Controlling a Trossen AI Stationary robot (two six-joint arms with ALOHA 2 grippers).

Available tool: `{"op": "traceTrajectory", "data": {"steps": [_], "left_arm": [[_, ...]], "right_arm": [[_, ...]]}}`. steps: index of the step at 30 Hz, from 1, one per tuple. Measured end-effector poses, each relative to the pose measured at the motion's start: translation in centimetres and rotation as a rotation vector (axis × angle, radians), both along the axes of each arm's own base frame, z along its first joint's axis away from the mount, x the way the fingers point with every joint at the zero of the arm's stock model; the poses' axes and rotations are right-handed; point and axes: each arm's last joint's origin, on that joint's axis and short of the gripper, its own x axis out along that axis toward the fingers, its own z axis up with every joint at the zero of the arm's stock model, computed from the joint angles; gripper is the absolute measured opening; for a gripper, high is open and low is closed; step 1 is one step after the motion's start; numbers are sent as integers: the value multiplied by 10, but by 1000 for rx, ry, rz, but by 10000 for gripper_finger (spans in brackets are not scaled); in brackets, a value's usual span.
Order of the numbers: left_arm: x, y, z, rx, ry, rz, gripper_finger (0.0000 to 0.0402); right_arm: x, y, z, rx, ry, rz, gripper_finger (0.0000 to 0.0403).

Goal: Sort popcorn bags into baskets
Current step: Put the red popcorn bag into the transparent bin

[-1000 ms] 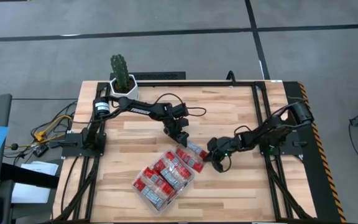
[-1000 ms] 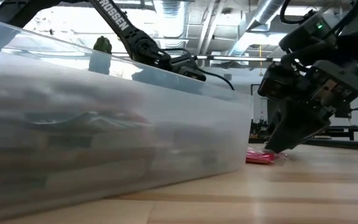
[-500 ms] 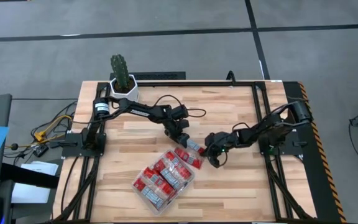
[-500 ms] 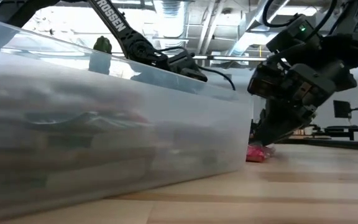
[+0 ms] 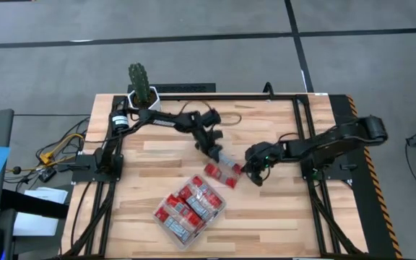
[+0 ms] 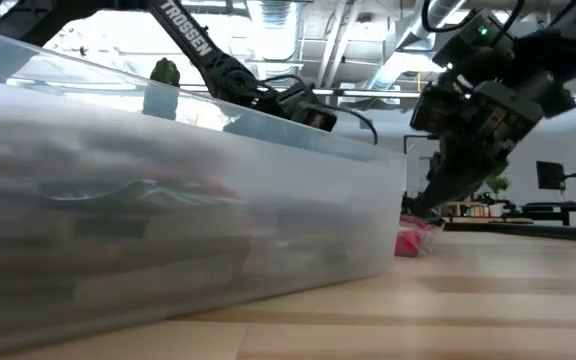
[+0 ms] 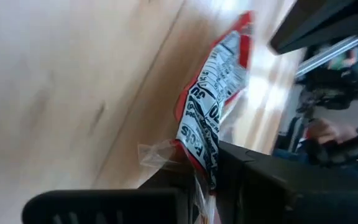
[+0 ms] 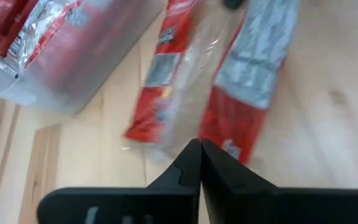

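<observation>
Red popcorn bag (image 7: 211, 118) pinched in left gripper (image 5: 216, 154) (right gripper (image 5: 253, 173) pressed together) nr clear tray (image 5: 166, 227) edge.

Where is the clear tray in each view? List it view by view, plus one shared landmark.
High: the clear tray lies low centre on the table.
Low: the tray's wall fills the left.
Left wrist: not in it.
Right wrist: the tray shows past the loose bags.
Landmark: the loose popcorn bags beside its corner.
</observation>
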Motion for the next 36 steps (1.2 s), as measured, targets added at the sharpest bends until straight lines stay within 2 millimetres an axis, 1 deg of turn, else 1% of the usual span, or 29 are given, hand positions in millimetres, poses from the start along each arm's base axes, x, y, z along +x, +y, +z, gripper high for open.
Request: {"op": "traceTrajectory", "data": {"steps": [4,7,9,11,12,14,17,19,22,25,29,32,36], "left_arm": [[5,20,21,0,-27,4,7],[11,32,45,30,-68,-6,9],[11,36,61,41,-55,-40,10],[9,35,79,59,-19,-95,8],[7,31,88,71,3,-134,7],[4,15,104,91,51,-223,5],[2,-15,121,114,106,-323,7],[2,-35,133,138,80,-363,13],[1,-61,150,174,66,-358,16],[-1,-77,161,221,79,-330,9],[-4,-94,161,236,144,-316,6],[-4,-105,153,219,173,-309,12],[-1,-112,142,192,189,-274,14]], "right_arm": [[-17,-11,18,-28,10,-29,21],[-29,-17,28,-71,21,-72,18],[-35,-21,33,-94,20,-104,20],[-40,-23,36,-104,30,-128,26],[-42,-24,37,-109,29,-134,30],[-45,-26,39,-119,34,-142,34],[-46,-28,39,-129,34,-150,37],[-46,-28,39,-132,37,-149,37],[-45,-28,37,-134,49,-146,33],[-46,-27,37,-151,54,-125,27],[-47,-27,36,-169,68,-107,20],[-48,-27,36,-176,74,-100,20],[-48,-25,35,-183,86,-84,29]]}}
